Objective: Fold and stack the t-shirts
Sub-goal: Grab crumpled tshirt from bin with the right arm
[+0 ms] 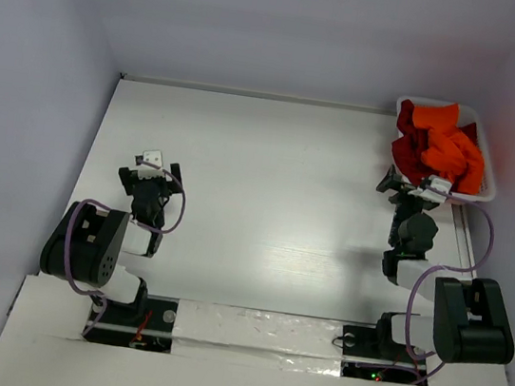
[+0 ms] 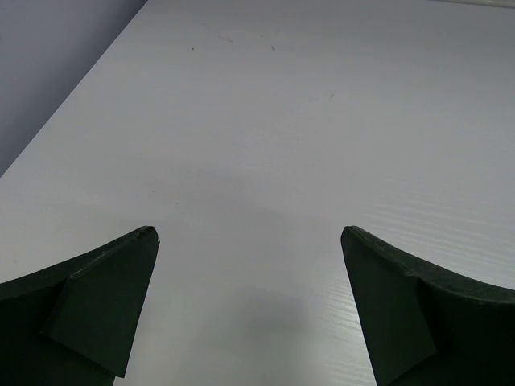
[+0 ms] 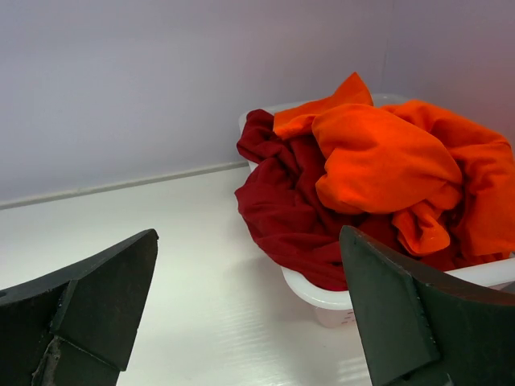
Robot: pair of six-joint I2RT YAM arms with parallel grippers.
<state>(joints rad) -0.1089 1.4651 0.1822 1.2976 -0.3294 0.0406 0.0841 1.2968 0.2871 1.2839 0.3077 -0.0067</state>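
Near right pincer (image 3: pixel 248 233), wide like left pincer (image 2: pixel 249 232), t-shirts (image 3: pixel 378 161) fill basket (image 3: pixel 318 299) bearing perhaps unreadable print (image 3: pixel 351 317).

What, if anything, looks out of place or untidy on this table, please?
The dark red t-shirts spill over the rim of the white basket, with the orange t-shirt crumpled on top. Nothing looks damaged.

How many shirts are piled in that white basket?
2 can be told apart, both in the basket: an orange shirt on top and dark red cloth beneath it, draped over the rim. The red cloth may be several shirts; others may be hidden.
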